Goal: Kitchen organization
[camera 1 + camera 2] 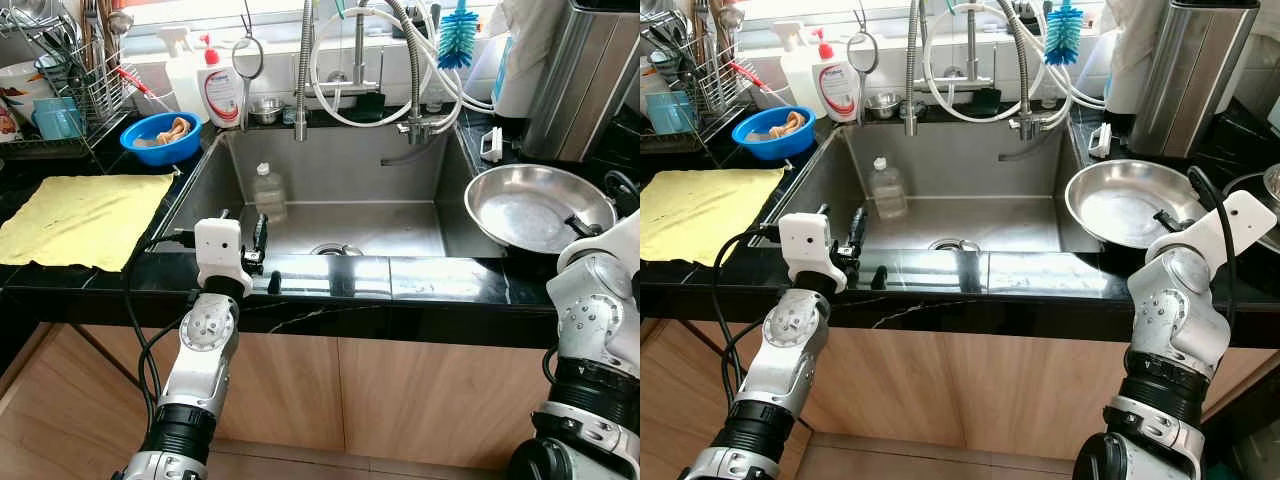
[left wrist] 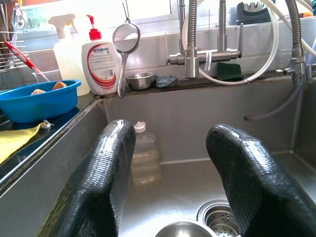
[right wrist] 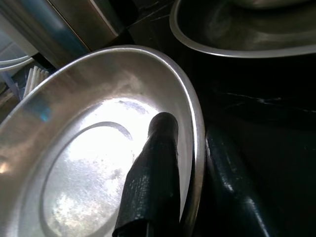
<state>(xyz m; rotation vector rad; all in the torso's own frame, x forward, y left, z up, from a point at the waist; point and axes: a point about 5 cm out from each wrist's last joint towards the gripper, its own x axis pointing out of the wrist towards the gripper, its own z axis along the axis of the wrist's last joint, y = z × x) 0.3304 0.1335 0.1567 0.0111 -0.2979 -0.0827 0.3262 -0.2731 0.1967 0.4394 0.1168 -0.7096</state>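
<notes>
Steel bowl [image 1: 535, 207] sits on the black counter [image 1: 450, 280] just right of the sink [image 1: 340, 190]. The right gripper [image 3: 190, 173] is clamped on its near rim, one finger [image 3: 153, 173] inside, the other outside. The left gripper [image 2: 170, 182] hangs over the sink's front edge, fingers apart. A plastic bottle [image 1: 268, 192] stands in the sink. A yellow cloth [image 1: 85, 218] lies left of it, near a blue bowl [image 1: 160, 138].

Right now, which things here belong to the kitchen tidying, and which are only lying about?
In the job:
- steel pan, its rim between the right gripper fingers
- plastic bottle in the sink, ahead of the open left gripper

Lying about:
- yellow cloth
- blue bowl
- soap dispenser
- bottle brush
</notes>
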